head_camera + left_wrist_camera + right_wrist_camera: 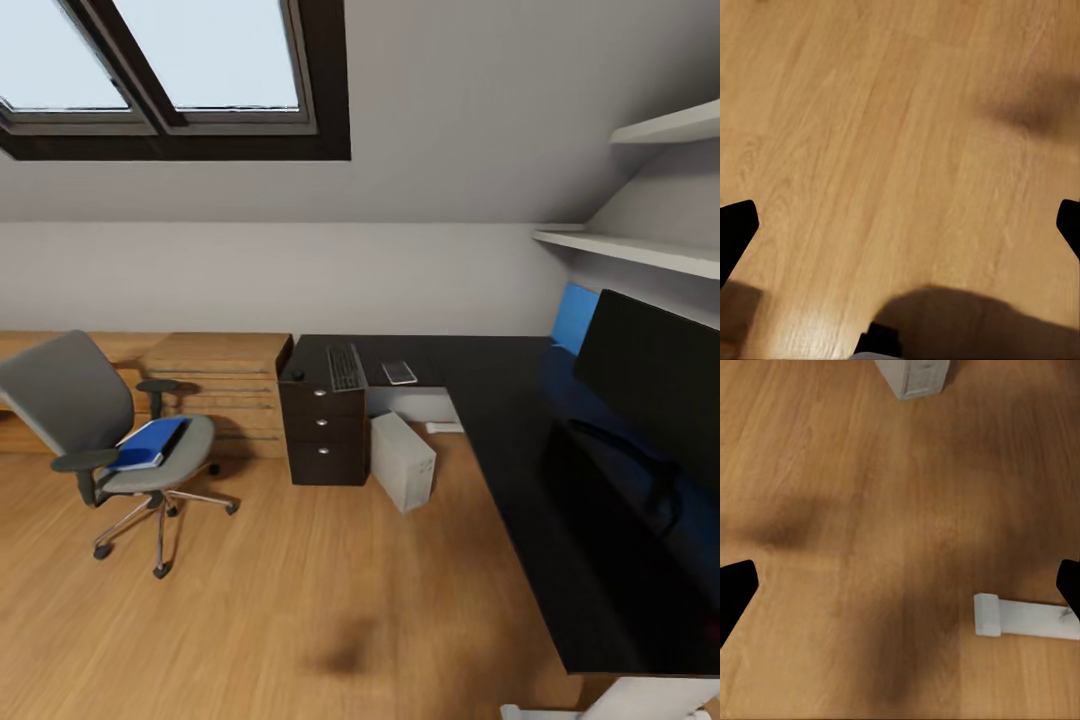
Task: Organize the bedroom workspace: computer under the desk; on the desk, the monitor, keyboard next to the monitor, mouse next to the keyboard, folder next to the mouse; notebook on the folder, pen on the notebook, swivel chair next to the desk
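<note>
With both pincers wide and empty, the robot should approach the swivel chair (100, 430) squarely to lift the folder (148, 444) flat.

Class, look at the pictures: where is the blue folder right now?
In the head view the folder lies on the seat of the swivel chair, at the left of the room, apart from the desk and its drawers.
</note>
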